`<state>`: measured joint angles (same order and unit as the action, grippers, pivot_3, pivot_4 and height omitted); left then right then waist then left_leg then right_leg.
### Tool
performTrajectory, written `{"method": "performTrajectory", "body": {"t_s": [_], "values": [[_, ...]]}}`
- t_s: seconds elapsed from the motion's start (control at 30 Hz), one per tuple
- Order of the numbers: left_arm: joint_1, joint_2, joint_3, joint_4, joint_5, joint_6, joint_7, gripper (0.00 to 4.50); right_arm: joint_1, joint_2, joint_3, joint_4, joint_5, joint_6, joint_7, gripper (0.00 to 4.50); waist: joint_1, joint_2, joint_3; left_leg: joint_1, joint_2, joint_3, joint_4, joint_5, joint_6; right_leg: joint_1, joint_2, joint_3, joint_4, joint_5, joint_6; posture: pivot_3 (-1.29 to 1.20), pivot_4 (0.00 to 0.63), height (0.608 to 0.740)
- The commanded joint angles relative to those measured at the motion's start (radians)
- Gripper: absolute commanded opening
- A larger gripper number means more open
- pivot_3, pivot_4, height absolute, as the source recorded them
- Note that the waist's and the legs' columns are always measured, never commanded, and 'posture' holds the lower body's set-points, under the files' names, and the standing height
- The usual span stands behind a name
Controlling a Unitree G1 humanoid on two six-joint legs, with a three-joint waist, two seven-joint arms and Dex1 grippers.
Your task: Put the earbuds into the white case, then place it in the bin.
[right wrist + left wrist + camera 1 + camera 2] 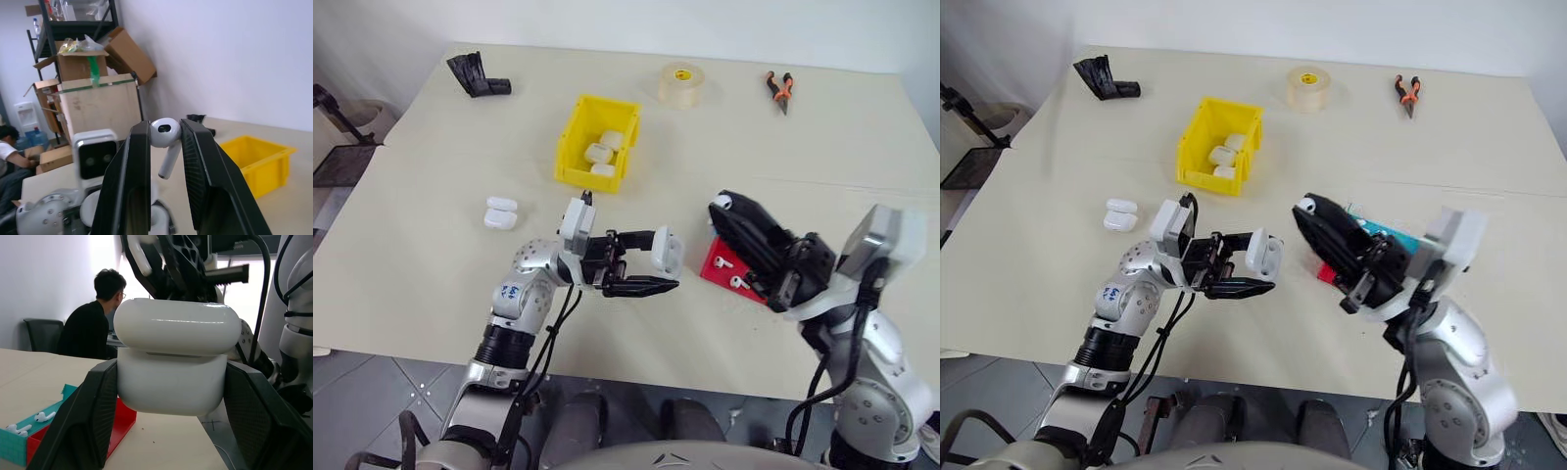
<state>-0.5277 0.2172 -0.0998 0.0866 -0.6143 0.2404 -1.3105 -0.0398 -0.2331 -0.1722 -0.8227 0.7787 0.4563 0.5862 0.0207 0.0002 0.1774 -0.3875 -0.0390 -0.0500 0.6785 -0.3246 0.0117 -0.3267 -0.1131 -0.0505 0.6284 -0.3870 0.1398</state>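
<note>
1. Left gripper (658,264) is clamped on the white case (668,249), lid open, held above the table (431,186) in front of the bin (570,142).
2. Right gripper (722,208) has its fingers pinched on one earbud (165,139) (stem hanging down between them), raised just right of the case.
3. More earbuds (44,416) lie in the red tray (717,264).
4. Bin holds three cases; one more case sits on the table left of it.

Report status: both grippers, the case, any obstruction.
Left gripper shut on white case, lid open. Right gripper shut on one earbud, raised near the case. Yellow bin holds three cases; path clear.
</note>
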Motion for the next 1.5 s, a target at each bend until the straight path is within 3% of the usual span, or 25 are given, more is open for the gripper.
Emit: {"method": "performTrajectory", "body": {"t_s": [0.03, 0.47, 1.33, 1.4, 1.5], "values": [[-0.019, -0.002, 0.006, -0.049, -0.026, 0.014, 0.003, 2.81, 0.027, 0.017, 0.065, -0.003, -0.038, -0.082, 0.005, 0.54, -0.001, 0.000, 0.000, 0.000, 0.000, 0.000, 0.000, 0.000, 0.000, 0.000, 0.000, 0.000, 0.000, 0.000, 0.000, 0.00, 0.150, 0.740], [-0.012, 0.010, -0.004, -0.095, -0.028, 0.055, -0.005, 2.81, 0.080, -0.003, 0.148, 0.123, -0.103, -0.222, 0.060, 0.54, -0.014, 0.000, 0.000, 0.000, 0.000, 0.000, -0.001, 0.000, 0.000, 0.000, 0.000, 0.000, 0.000, 0.000, 0.000, 0.00, 0.150, 0.740], [-0.026, 0.001, -0.015, -0.082, -0.021, 0.036, -0.008, 2.81, 0.057, -0.060, 0.195, 0.220, -0.088, -0.213, 0.069, 0.54, -0.021, 0.000, 0.000, 0.000, 0.000, 0.000, -0.001, 0.000, 0.000, 0.000, 0.000, 0.000, 0.000, 0.000, 0.000, 0.00, 0.150, 0.740], [-0.028, -0.003, -0.014, -0.079, -0.020, 0.031, -0.006, 2.81, 0.057, -0.074, 0.199, 0.213, -0.011, -0.156, 0.076, 1.25, -0.021, 0.000, 0.000, 0.000, 0.000, 0.000, -0.001, 0.000, 0.000, 0.000, 0.000, 0.000, 0.000, 0.000, 0.000, 0.00, 0.150, 0.740], [-0.030, -0.006, -0.013, -0.075, -0.019, 0.024, -0.006, 2.81, 0.043, -0.084, 0.197, 0.213, -0.026, -0.174, 0.082, 2.10, -0.021, 0.000, 0.000, 0.000, 0.000, 0.000, -0.001, 0.000, 0.000, 0.000, 0.000, 0.000, 0.000, 0.000, 0.000, 0.00, 0.150, 0.740]]}}
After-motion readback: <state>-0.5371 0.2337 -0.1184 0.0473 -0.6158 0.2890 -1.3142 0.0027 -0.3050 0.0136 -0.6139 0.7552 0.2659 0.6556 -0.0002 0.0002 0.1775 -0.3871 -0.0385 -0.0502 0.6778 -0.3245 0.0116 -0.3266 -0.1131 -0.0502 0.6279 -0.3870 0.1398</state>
